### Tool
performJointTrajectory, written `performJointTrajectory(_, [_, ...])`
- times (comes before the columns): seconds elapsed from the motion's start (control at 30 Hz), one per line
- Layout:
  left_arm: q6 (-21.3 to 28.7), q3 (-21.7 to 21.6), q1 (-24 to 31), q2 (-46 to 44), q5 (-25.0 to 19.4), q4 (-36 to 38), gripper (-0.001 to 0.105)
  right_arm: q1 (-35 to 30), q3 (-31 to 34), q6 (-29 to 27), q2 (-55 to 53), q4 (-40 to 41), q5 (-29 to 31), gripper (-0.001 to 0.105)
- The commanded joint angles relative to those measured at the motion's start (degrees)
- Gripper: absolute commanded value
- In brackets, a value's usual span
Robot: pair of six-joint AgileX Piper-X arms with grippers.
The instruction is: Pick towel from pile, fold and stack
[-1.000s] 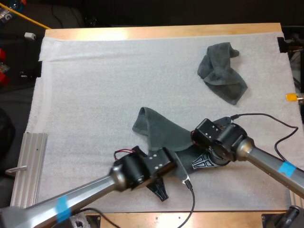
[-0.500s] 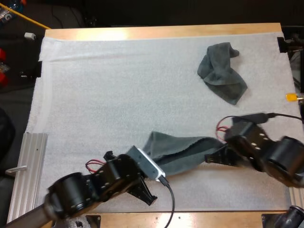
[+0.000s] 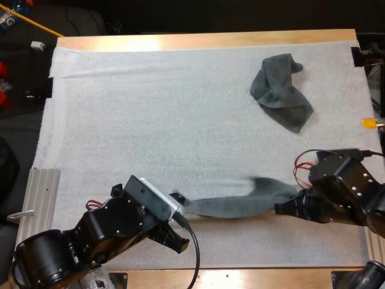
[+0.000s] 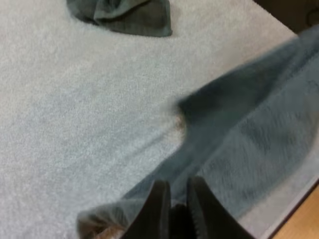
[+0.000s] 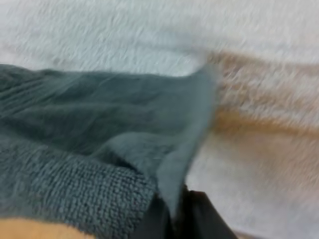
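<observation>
A dark grey-green towel hangs stretched between my two grippers above the front of the mat. My left gripper is shut on its left end, and in the left wrist view the black fingers pinch the towel's corner. My right gripper is shut on the right end; its wrist view has the towel's edge clamped between the fingers. A second, crumpled towel lies at the mat's far right; the left wrist view has this crumpled towel farther off on the mat.
A ribbed metal rail lies along the mat's left edge near the front. The white mat spreads wide and bare between the held towel and the far side. The wooden table edge runs just in front of both arms.
Both arms have risen well up, drawing the towel from a loose heap into a long taut strip. The crumpled towel has stayed put.
</observation>
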Motion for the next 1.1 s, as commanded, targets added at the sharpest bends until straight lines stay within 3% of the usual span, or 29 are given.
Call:
performJointTrajectory(0.0, [-1.2, -0.4, -0.3, -0.3, -2.1, -0.2, 0.0, -0.1, -0.9, 0.4, -0.1, 0.9, -3.8, 0.0])
performJointTrajectory(0.07, [-1.2, -0.4, -0.3, -0.3, -2.2, -0.4, 0.0, 0.4, -1.4, 0.4, -0.1, 0.9, -6.2, 0.0])
performJointTrajectory(0.37, [-1.7, -3.3, -0.3, -0.3, -3.3, 2.5, 0.0, 4.4, -1.8, 3.2, -0.1, 0.9, -5.9, 0.0])
performJointTrajectory(0.5, [-2.0, -1.9, -0.3, -0.3, -9.6, 6.0, 0.0, 4.3, -1.3, 3.9, -0.1, -0.3, 0.5, 0.0])
performJointTrajectory(0.67, [-2.0, 2.9, 0.8, 0.5, -13.5, 0.1, 0.0, 4.2, 2.1, 4.2, 2.8, -7.7, 5.3, 0.0])
performJointTrajectory(0.87, [2.0, 9.5, 9.8, 4.7, -13.1, -9.0, 0.0, 1.4, 6.2, 4.7, 12.9, -20.4, 9.1, 0.0])
performJointTrajectory(1.07, [7.5, 11.7, 19.7, 10.8, -7.8, -19.1, 0.0, -5.9, 6.6, 5.2, 22.2, -33.3, 8.7, 0.0])
